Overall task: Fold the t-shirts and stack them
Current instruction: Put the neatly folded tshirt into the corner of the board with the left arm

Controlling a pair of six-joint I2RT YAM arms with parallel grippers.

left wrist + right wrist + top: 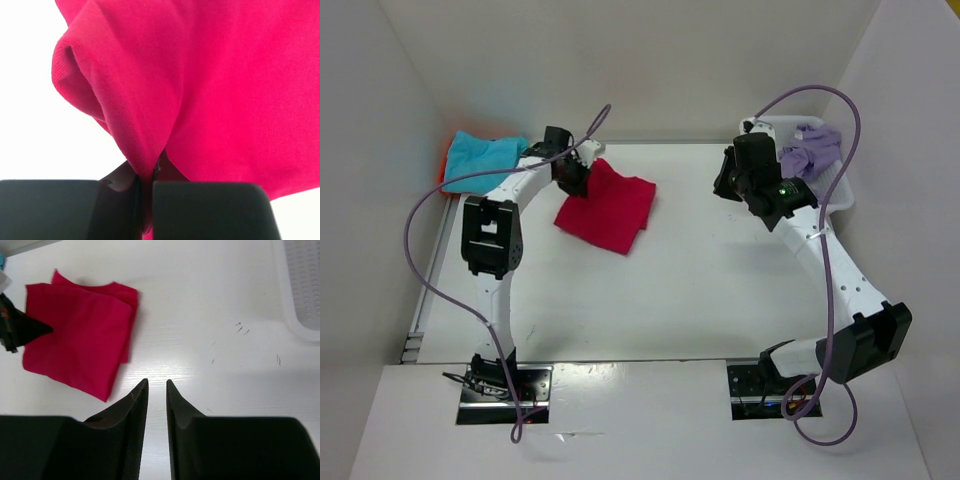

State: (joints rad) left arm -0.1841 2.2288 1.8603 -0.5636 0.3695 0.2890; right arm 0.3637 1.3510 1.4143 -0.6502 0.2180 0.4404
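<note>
White basket (pixel 841 190) holds a lilac shirt (pixel 809 150) — nothing else visible.

Red t-shirt (pixel 215 90) cut off by left wrist view edges; white basket (pixel 300 285) cropped.

The red t-shirt (pixel 210 75) is a matt knitted cloth with a fine ribbed weave, soft where it bunches. The table (pixel 700 290) beneath it is smooth, white and faintly sheened, with a few small dark scuffs. Left of the red t-shirt lies a teal shirt (pixel 485 153) of matt cloth. Far to its right, a white plastic basket (pixel 302 285) with a ribbed, perforated floor holds lilac cloth (pixel 812 150). The right gripper (pixel 157 385) has matt black plastic fingers.
</note>
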